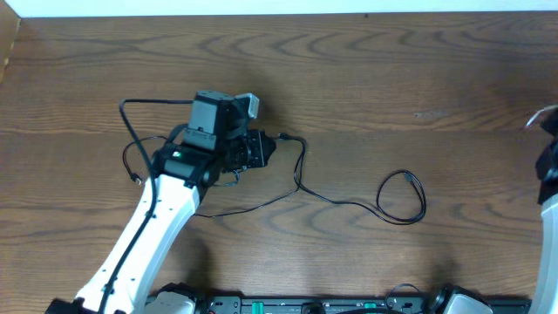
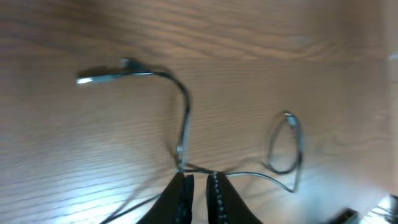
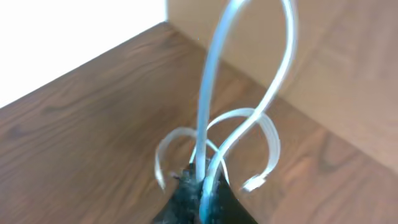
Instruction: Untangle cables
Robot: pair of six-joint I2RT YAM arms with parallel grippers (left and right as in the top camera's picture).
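The black cable (image 1: pixel 301 179) lies on the wooden table, running from a plug by my left gripper (image 1: pixel 266 148) to a small loop (image 1: pixel 403 196) on the right. In the left wrist view the black cable (image 2: pixel 185 118) crosses just past the tips of the left gripper (image 2: pixel 199 177). Its jaws stand a narrow slit apart with nothing between them. The white cable (image 3: pixel 214 74) rises in tall loops from my right gripper (image 3: pixel 204 180), which is shut on it. In the overhead view only a bit of the white cable (image 1: pixel 539 118) shows at the right edge.
The left arm (image 1: pixel 166 209) reaches in from the bottom left with its own thicker black wires (image 1: pixel 131 131) looping beside it. The right arm (image 1: pixel 549 209) is at the far right edge. The arms' base rail (image 1: pixel 331 305) runs along the near edge of the table.
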